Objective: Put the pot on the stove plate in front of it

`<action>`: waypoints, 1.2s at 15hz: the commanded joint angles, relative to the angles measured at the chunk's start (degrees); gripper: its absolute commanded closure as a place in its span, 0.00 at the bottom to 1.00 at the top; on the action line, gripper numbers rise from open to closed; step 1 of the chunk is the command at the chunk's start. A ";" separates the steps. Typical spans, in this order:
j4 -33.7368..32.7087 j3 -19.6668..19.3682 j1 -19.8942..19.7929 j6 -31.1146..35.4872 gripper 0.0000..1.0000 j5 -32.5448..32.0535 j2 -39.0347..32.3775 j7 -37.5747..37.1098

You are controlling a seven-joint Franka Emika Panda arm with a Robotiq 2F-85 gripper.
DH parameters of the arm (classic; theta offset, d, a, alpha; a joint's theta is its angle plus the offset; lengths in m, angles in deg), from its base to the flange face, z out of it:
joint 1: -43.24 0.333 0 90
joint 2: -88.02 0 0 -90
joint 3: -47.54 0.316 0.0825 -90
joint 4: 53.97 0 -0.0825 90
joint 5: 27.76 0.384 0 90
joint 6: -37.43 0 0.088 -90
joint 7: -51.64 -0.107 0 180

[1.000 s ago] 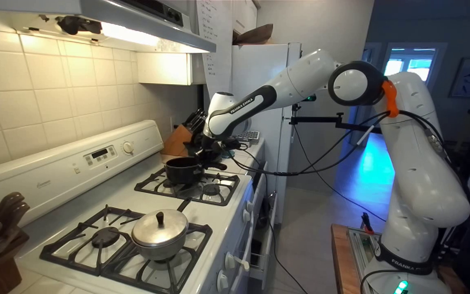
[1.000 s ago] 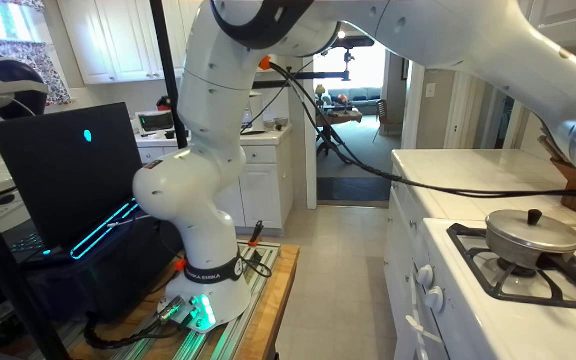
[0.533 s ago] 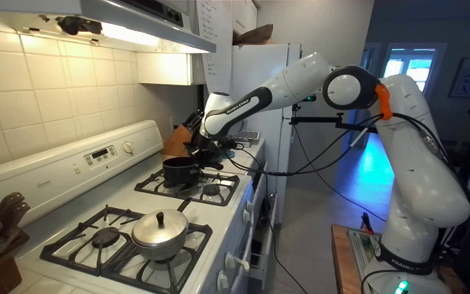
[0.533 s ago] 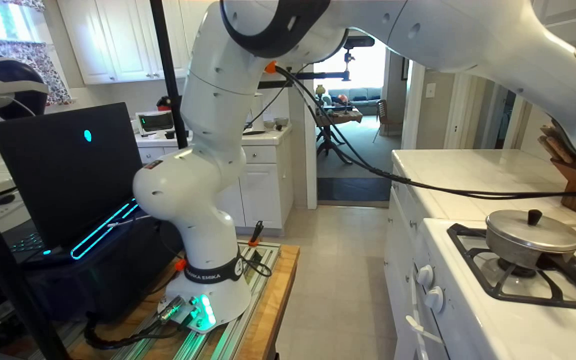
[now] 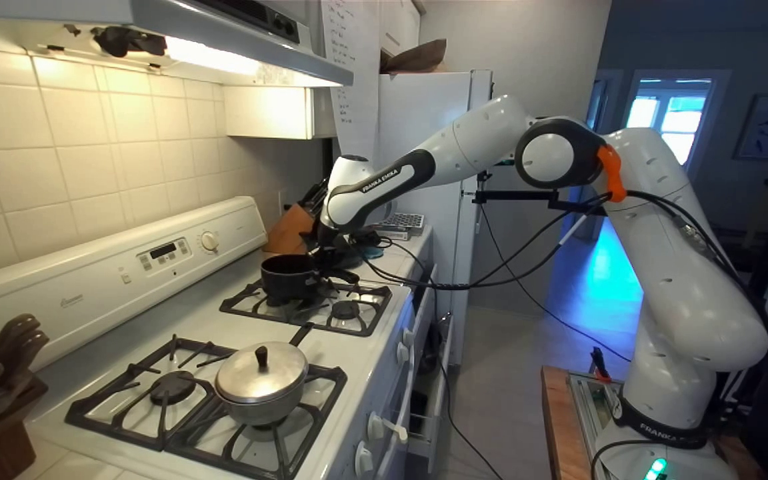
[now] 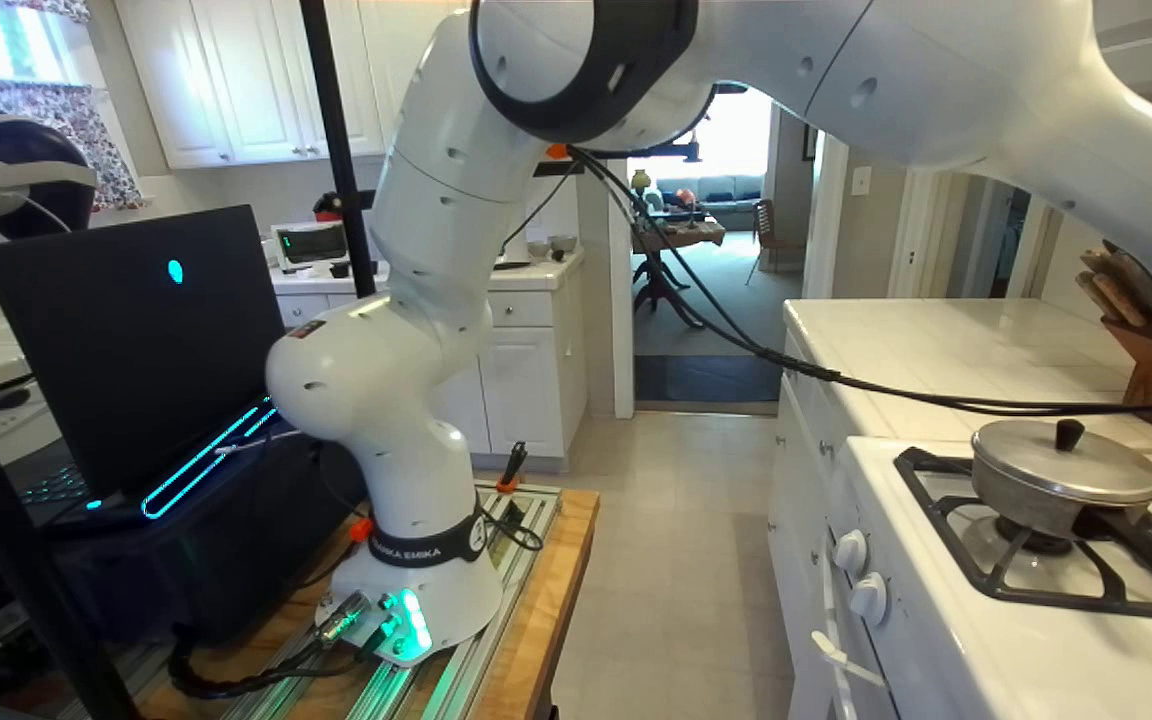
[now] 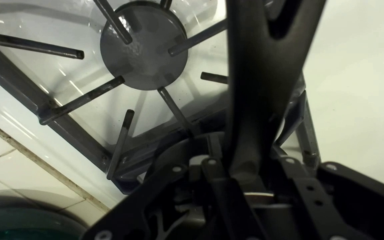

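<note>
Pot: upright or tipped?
Upright: in an exterior view, the pot shows its mouth facing up, rim roughly level. Wrist view shows mainly its handle, can't confirm.

A white gas stove [image 5: 224, 327] stands beneath a lit hood [image 5: 244, 40] in a home kitchen, with a tiled wall [image 5: 84, 173] behind it, a fridge [image 5: 424, 120] and knife block [image 5: 292, 230] farther along; in an exterior view, cabinets [image 6: 246, 80] hang near a window [image 6: 11, 40] and a doorway [image 6: 624, 350] frames a sofa [image 6: 736, 188].
</note>
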 commanded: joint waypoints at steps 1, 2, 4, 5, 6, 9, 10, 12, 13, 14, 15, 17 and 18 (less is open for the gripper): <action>-5.11 0.39 -0.59 -1.57 0.93 0.95 -2.94 0.73; -5.74 0.38 -0.59 -1.74 0.93 0.92 -3.30 0.70; -6.92 0.29 -0.50 -2.07 0.93 0.75 -4.01 0.52; -7.68 0.22 -0.43 -2.33 0.93 0.64 -4.54 0.34; -8.42 0.15 -0.35 -2.50 0.93 0.53 -5.00 0.17; -10.50 -0.22 -0.02 -3.11 0.93 0.48 -6.28 -1.30; -11.04 -0.42 0.18 -3.23 0.93 0.50 -6.60 -2.21; -11.98 -0.53 0.44 -3.52 0.93 0.67 -7.06 -3.71; -12.31 -0.66 0.69 -3.62 0.93 0.60 -7.20 -4.61; -12.64 -0.95 1.10 -3.75 0.93 0.43 -7.34 -5.95; -12.88 -1.25 1.47 -3.53 0.93 0.34 -7.52 -7.38; -13.48 -2.07 2.38 -3.02 0.93 0.06 -8.14 -10.65; -13.98 -2.55 2.92 -2.93 0.93 -0.11 -8.62 -12.57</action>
